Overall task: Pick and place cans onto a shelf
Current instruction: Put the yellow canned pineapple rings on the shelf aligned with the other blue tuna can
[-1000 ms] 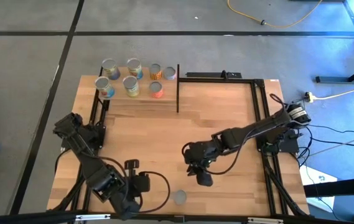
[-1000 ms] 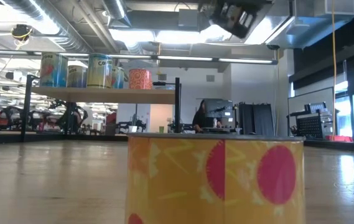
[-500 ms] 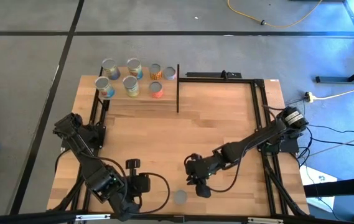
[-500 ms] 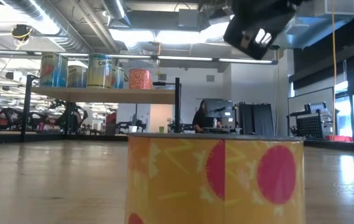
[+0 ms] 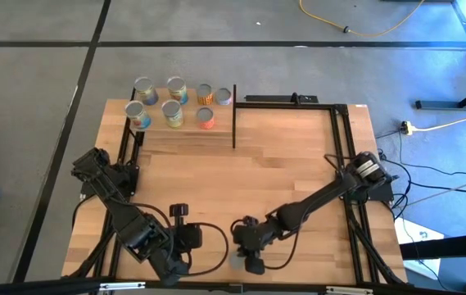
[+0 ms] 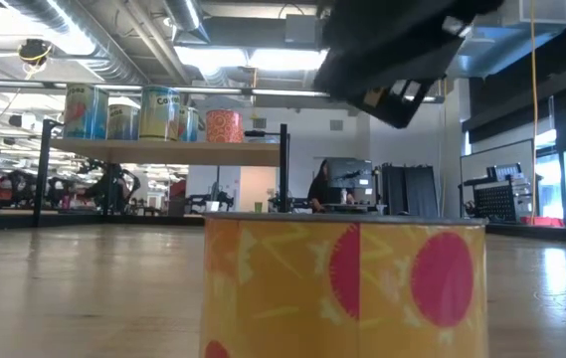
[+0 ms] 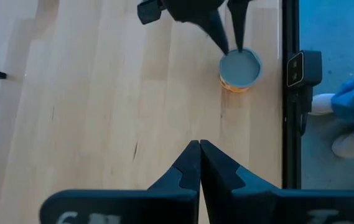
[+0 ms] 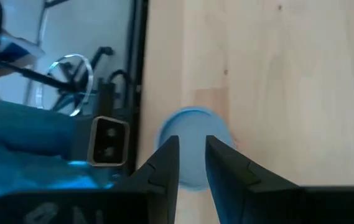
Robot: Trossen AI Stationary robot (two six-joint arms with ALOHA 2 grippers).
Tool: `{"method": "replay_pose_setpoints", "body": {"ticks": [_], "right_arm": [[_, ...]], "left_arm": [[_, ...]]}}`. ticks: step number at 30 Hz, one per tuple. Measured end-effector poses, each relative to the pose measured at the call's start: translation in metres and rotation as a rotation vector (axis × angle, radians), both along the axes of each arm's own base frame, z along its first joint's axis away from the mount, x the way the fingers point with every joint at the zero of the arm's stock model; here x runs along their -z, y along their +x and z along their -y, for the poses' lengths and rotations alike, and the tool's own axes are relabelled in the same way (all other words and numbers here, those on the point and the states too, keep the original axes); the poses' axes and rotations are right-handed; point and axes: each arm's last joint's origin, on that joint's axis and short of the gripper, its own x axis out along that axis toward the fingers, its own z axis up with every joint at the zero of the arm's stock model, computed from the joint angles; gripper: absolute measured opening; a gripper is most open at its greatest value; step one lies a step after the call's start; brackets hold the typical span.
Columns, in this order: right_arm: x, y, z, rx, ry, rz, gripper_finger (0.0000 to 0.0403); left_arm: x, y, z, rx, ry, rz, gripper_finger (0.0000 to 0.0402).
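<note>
A yellow can with red dots and a silver top (image 6: pixel 342 288) stands upright on the table near its near edge; it also shows in the high view (image 5: pixel 234 262) and the left wrist view (image 7: pixel 240 68). My right gripper (image 5: pixel 247 260) hangs over it, fingers (image 8: pixel 164 158) pointing down at its top (image 8: pixel 192 134), narrowly open and clear of it in the low view (image 6: pixel 392 60). My left gripper (image 7: pixel 199 155) is shut and empty, left of the can (image 5: pixel 193 238). Several cans (image 5: pixel 171 102) stand on the shelf (image 6: pixel 163 151) at the far left.
A black frame rail (image 7: pixel 292 93) runs along the near edge beside the can, with something blue (image 7: pixel 351 112) beyond it. The shelf's black post (image 5: pixel 234 115) stands at the far middle. Bare wood (image 5: pixel 290 156) lies between the shelf and the arms.
My right gripper has gone toward the table's near edge and left, coming over the yellow can, and has come lower in the low view. The can has stayed where it was.
</note>
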Motion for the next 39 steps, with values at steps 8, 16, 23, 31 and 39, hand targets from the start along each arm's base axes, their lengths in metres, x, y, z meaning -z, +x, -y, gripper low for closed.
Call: {"method": "replay_pose_setpoints", "body": {"ticks": [8, 16, 23, 31, 39], "right_arm": [[0.017, -0.004, -0.006, 0.034, -0.111, -0.034, 0.008], [0.02, -0.007, -0.009, 0.053, -0.159, -0.03, 0.008], [0.023, -0.006, -0.009, 0.094, -0.135, -0.052, 0.008], [0.043, 0.0, -0.014, 0.077, -0.11, -0.066, 0.008], [0.061, 0.004, -0.017, 0.127, -0.076, -0.112, 0.0076]], "left_arm": [[0.0, -0.001, 0.001, 0.005, -0.001, -0.001, 0.0], [0.0, -0.001, 0.001, 0.007, 0.0, 0.0, 0.0], [0.0, -0.001, 0.001, 0.006, 0.0, 0.002, 0.0], [0.0, 0.0, 0.001, 0.006, -0.002, 0.004, 0.0], [0.0, 0.0, 0.001, 0.006, -0.002, 0.005, 0.0]]}}
